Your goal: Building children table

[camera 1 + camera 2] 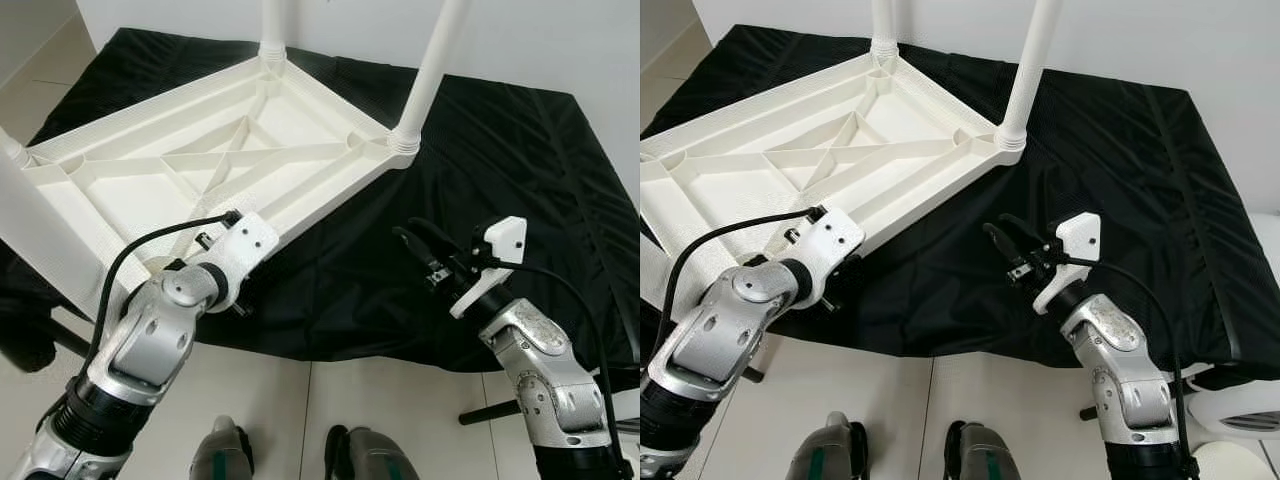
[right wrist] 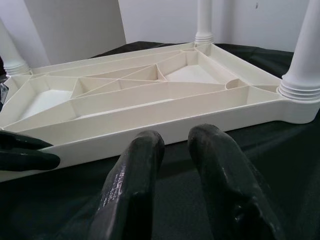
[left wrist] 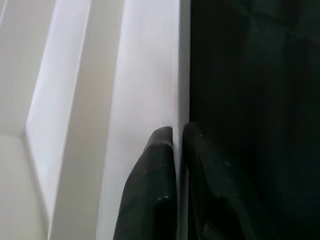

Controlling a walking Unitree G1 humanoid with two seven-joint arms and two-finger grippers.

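Observation:
A white plastic children's table (image 1: 200,170) lies upside down on a black cloth, its ribbed underside facing up. White legs stand in all four corners: far (image 1: 272,25), right (image 1: 430,70), left and near. My left gripper (image 3: 178,132) is shut on the thin near rim of the tabletop, with one finger on each side of the wall. Its black fingers (image 2: 25,150) also show in the right wrist view. My right gripper (image 1: 412,235) hovers over the cloth, just off the table's near right side. It is open by a small gap, with nothing between the fingers (image 2: 145,150).
The black cloth (image 1: 500,150) covers a low surface whose front edge runs just before my feet (image 1: 225,450). Pale floor tiles lie below. A dark chair base (image 1: 25,345) sits at the left, a black bar (image 1: 490,410) at the right. A white wall stands behind.

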